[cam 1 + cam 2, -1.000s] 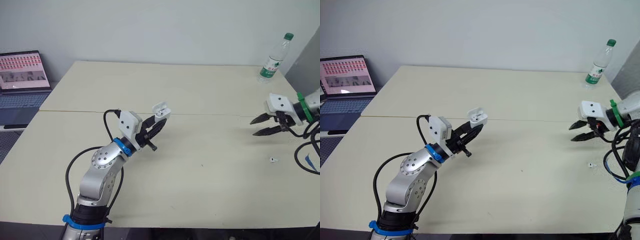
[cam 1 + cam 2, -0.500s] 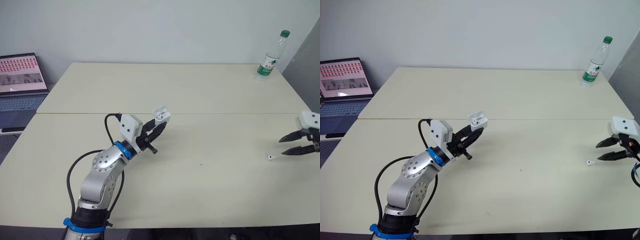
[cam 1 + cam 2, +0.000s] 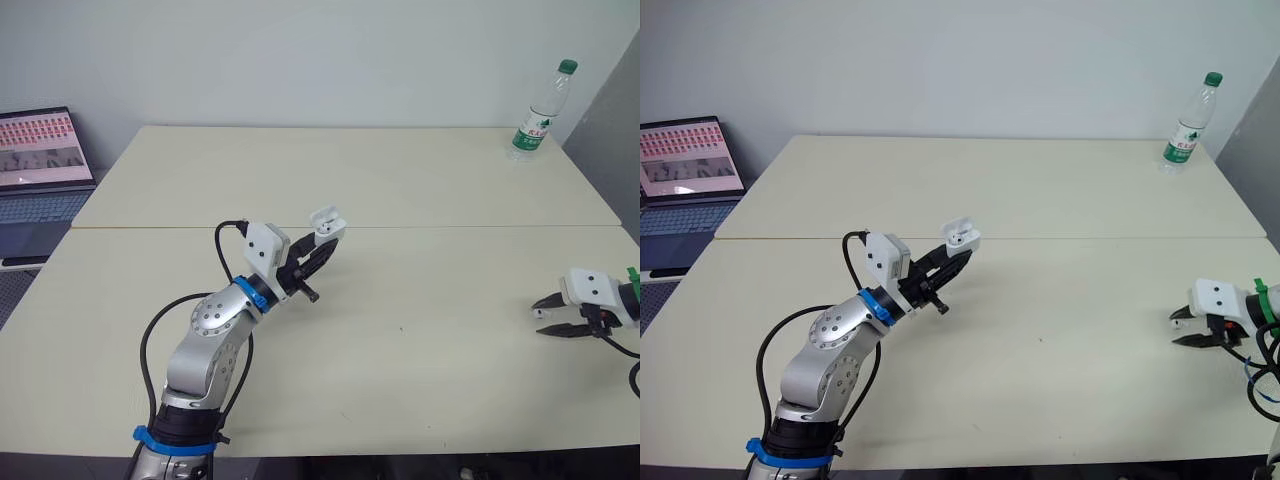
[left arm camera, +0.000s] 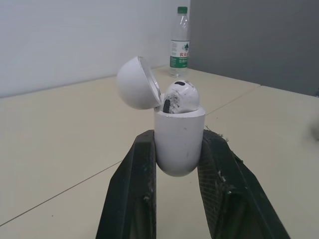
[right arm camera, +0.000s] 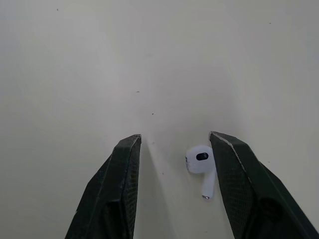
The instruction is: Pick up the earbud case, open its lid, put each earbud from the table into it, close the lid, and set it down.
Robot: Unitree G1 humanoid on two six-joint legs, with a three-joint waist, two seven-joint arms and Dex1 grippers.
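left gripper (image 3: 324, 243) clamps the open earbud case (image 4: 179, 142), seated bud (image 4: 180, 97) inside, above mid-worktop (image 3: 400, 180). right gripper (image 5: 174, 137), spread wide, straddles the loose earbud (image 5: 202, 162) near the worktop's right edge: tiny, light, likely slippery; pinch its bulb.

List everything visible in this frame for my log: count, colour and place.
earbud case: 1, white, lid open, held above the table
seated earbud: 1, white, in the earbud case
loose earbud: 1, white, lying on the table at the robot's right
water bottle: 1, clear with green cap, table's far right corner
laptop: 1, grey-blue, screen lit, beside the table's left edge
table: 1, cream, seam across it
left gripper: black jaws shut on the earbud case
right gripper: black jaws open either side of the loose earbud
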